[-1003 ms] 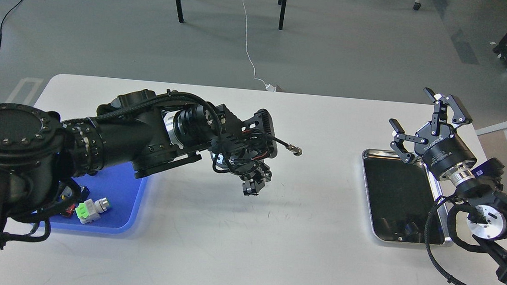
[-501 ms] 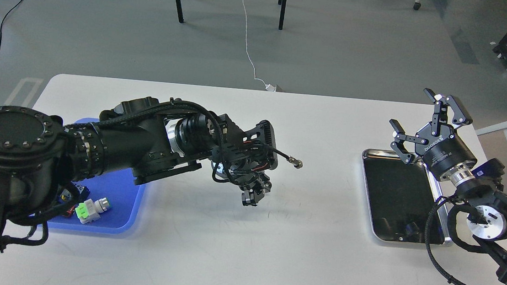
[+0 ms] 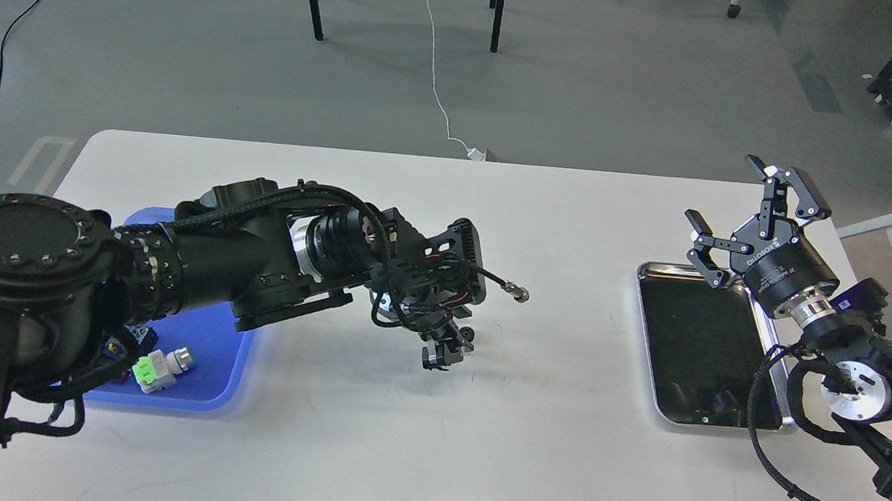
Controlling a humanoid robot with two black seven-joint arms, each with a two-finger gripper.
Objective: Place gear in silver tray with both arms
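The silver tray [image 3: 645,342] lies on the right side of the white table, its dark floor bare. My right gripper [image 3: 749,220] is open and empty, raised over the tray's far edge. My left gripper [image 3: 443,350] points down low over the middle of the table, left of the tray. It is small and dark. A small dark toothed piece, apparently the gear [image 3: 468,335], sits at its fingers.
A blue plastic tray [image 3: 205,346] lies under my left arm at the table's left, with a white and green part [image 3: 159,367] in it. A loose cable end [image 3: 520,294] sticks out from my left wrist. A chair stands at the right.
My left gripper has sunk lower toward the table and shifted slightly toward me. The right arm has not moved.
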